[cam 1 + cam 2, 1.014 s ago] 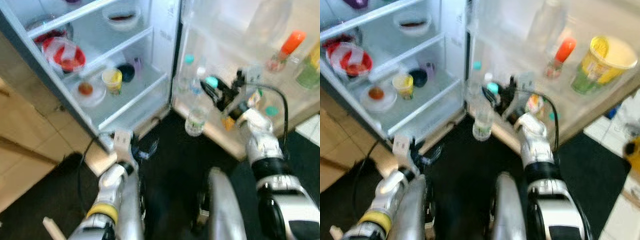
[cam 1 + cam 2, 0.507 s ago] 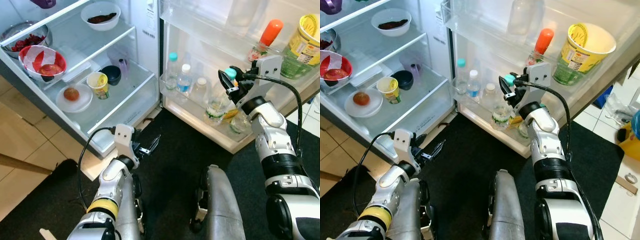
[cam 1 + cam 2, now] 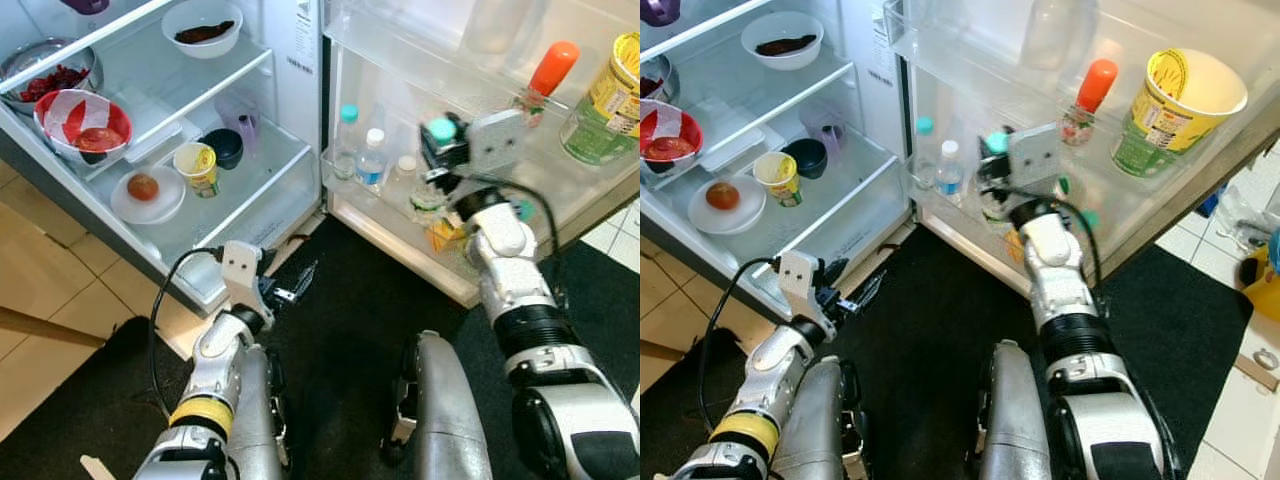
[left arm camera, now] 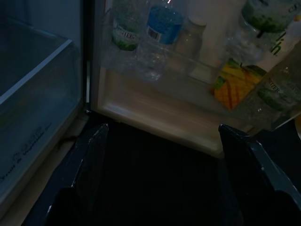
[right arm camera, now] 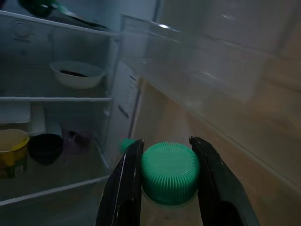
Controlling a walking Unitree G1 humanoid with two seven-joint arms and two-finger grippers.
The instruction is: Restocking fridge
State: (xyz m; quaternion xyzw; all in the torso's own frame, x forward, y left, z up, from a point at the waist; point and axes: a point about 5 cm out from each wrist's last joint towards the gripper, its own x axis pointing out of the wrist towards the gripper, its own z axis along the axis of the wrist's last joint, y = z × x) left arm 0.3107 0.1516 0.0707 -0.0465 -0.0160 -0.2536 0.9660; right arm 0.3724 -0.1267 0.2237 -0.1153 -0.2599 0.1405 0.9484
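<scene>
Hanging low by the fridge's bottom edge, the left gripper [image 3: 290, 293] sits idle with its fingers spread wide and nothing in them. Further in, the right gripper [image 5: 165, 181] is clamped on the green cap [image 5: 170, 171] of a water bottle [image 3: 432, 190], held over the lower door shelf [image 3: 390, 215]. Looks like mid-placement; next it probably needs lowering between the other bottles [image 3: 370, 160] before letting go.

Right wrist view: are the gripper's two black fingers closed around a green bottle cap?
Yes. The right gripper has one black finger pressed against each side of the ribbed green bottle cap.
</scene>
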